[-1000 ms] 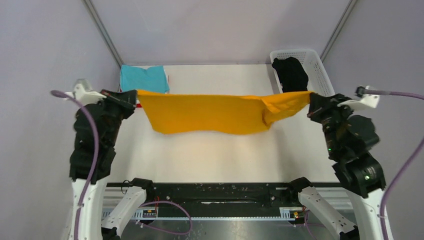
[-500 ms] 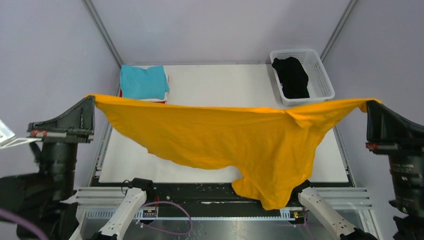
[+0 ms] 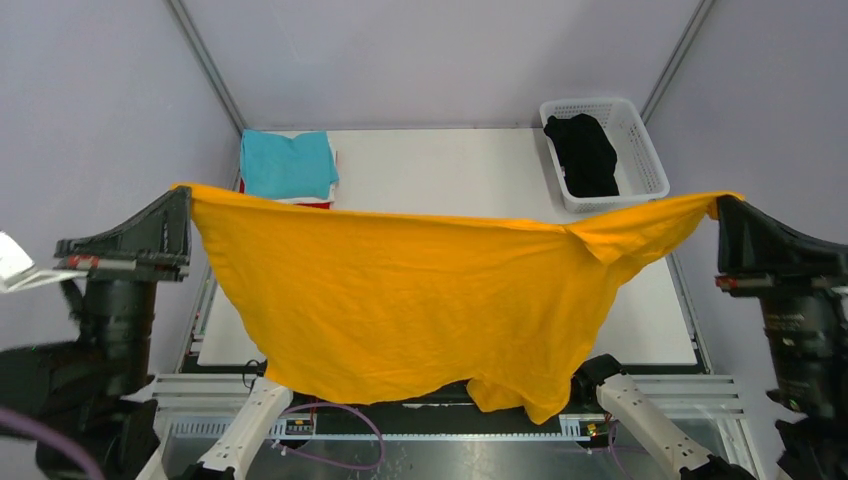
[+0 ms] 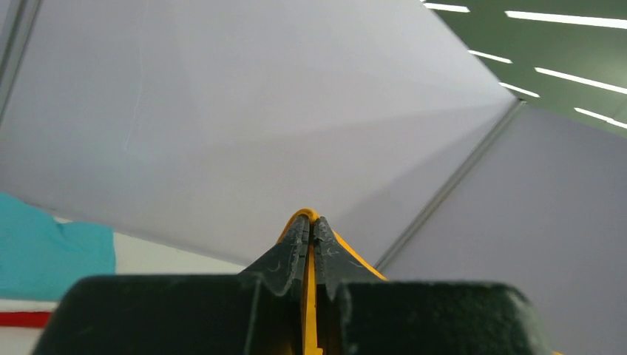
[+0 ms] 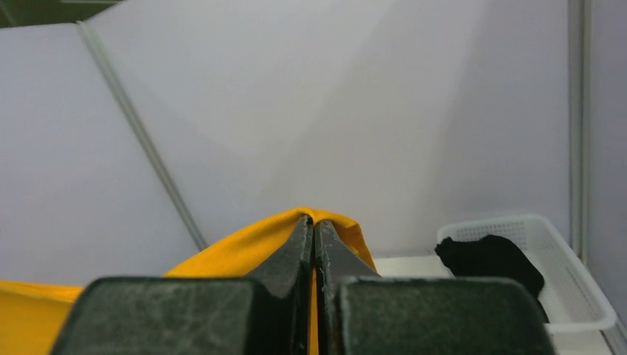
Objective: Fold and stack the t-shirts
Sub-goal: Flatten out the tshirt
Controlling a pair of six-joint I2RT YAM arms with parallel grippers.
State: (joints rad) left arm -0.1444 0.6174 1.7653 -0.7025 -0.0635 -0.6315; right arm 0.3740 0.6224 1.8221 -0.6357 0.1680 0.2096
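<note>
2 grippers hold the mustard-orange t-shirt up in the air between them. We see the left gripper pinched tight on 1 top corner at the left and the right gripper pinched tight on the other at the right. Each wrist view shows the fingers pressed together with a sliver of orange cloth between them. The shirt hangs spread wide above the near part of the white table, its upper edge sagging a little in the middle and its lower edge draping down toward the arm bases, lowest on the right. At the far left of the table the teal t-shirt lies folded on top of a red t-shirt, of which we see only an edge. The black t-shirt sits crumpled in the white lattice basket at the far right corner.
</note>
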